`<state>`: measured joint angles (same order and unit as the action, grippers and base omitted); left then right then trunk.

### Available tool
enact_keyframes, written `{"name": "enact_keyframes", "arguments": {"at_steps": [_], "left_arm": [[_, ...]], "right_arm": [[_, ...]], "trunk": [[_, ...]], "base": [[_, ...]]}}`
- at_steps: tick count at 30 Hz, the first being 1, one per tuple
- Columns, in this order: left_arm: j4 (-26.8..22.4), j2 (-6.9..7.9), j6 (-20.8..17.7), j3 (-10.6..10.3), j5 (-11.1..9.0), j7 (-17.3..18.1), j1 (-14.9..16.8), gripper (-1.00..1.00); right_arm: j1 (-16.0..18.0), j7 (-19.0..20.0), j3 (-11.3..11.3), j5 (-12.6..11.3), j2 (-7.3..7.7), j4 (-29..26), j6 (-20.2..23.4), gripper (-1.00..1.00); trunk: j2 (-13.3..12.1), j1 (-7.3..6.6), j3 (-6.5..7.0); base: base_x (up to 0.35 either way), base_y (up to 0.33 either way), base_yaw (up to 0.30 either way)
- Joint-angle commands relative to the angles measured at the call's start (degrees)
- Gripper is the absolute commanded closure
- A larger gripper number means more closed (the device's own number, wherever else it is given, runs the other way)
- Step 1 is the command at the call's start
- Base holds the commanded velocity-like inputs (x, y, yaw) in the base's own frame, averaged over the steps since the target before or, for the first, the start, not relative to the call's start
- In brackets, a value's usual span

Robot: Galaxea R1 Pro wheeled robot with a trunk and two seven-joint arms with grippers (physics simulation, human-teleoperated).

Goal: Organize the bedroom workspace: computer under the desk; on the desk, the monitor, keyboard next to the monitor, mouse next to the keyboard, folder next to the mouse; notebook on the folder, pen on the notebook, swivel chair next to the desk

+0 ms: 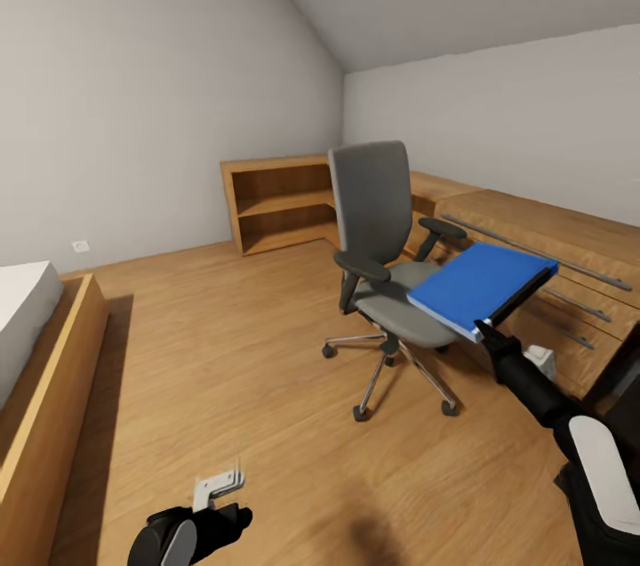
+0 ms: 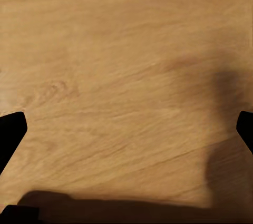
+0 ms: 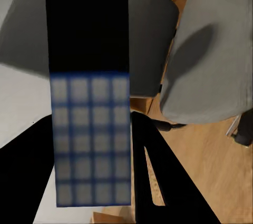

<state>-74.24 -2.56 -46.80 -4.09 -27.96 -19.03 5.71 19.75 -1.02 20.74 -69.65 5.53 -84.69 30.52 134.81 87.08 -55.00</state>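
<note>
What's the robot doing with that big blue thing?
The robot's right hand grips the blue folder by one edge and holds it in the air just above the grey swivel chair. Its left hand hangs low and open over the wood floor, holding nothing.

The swivel chair (image 1: 384, 255) is seen standing on the light wood floor (image 1: 240, 370), its chrome castor base spread beneath the grey seat. The blue folder (image 1: 480, 283) is held in the air, tilted, just above the seat's front edge, and is clamped at its near corner by the right gripper (image 1: 487, 333). An oak shelf unit (image 1: 277, 203) is set against the grey wall behind the chair, and a low oak cabinet (image 1: 551, 268) with long drawer handles runs along the right. The left gripper (image 1: 218, 488) is held low over the floor. A bed frame (image 1: 44, 388) is seen at the left edge.
</note>
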Motion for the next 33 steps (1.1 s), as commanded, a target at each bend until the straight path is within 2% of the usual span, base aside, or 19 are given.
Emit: {"name": "enact_keyframes", "arguments": {"at_steps": [1,5,8,17,20,27,29,33], "left_arm": [[0.83,-0.01,0.38,-0.04,-0.61,-0.54,0.04,-1.0],[4.5,-0.11,4.4,-0.07,-0.63,-0.49,0.08,-1.0],[5.82,-0.18,6.69,-0.18,-0.68,-0.48,0.09,-1.0],[6.23,-0.38,7.23,-0.6,-0.72,-0.4,0.09,-1.0],[8.39,-0.52,7.6,-1.58,-0.71,-0.39,0.09,-1.0],[10.91,-0.57,12.38,-3.4,-0.8,-0.41,0.09,-1.0],[14.54,-0.53,13.34,-4.83,-0.73,-0.41,0.09,-1.0],[18.03,-0.51,16.2,-5.63,-0.69,-0.38,0.09,-1.0]], "right_arm": [[-0.49,-0.19,0.09,0.3,-0.04,-0.74,0.36,1.0],[-2.17,1.13,0.09,1.79,-0.09,-2.6,0.57,1.0],[-2.68,3.96,0.09,2.45,-0.05,-2.91,0.71,1.0],[-2.87,4.69,0.09,2.44,-0.08,-3.15,0.82,1.0],[-2.97,4.64,0.09,2.32,-0.08,-3.06,0.91,1.0],[-3.74,4.6,0.04,2.36,-0.12,-3.06,0.87,1.0],[-3.81,4.5,-0.09,2.46,-0.21,-3.03,0.8,1.0],[-3.88,4.39,-0.16,2.55,-0.19,-3.04,0.82,1.0]], "trunk": [[-0.39,-0.24,0.13],[-2.0,-1.11,0.85],[-3.2,-1.77,1.39],[-6.81,-3.75,3.0],[-8.01,-4.41,3.54],[-10.82,-5.95,4.8],[-11.62,-6.39,5.16],[-13.23,-7.26,5.88]], "base": [[-0.004,0.0,0.0],[-0.002,0.0,0.0],[0.0,0.0,0.0],[0.0,0.0,0.0],[0.0,0.0,0.0],[0.0,0.0,0.0],[0.0,0.0,0.0],[0.0,0.0,0.0]]}}
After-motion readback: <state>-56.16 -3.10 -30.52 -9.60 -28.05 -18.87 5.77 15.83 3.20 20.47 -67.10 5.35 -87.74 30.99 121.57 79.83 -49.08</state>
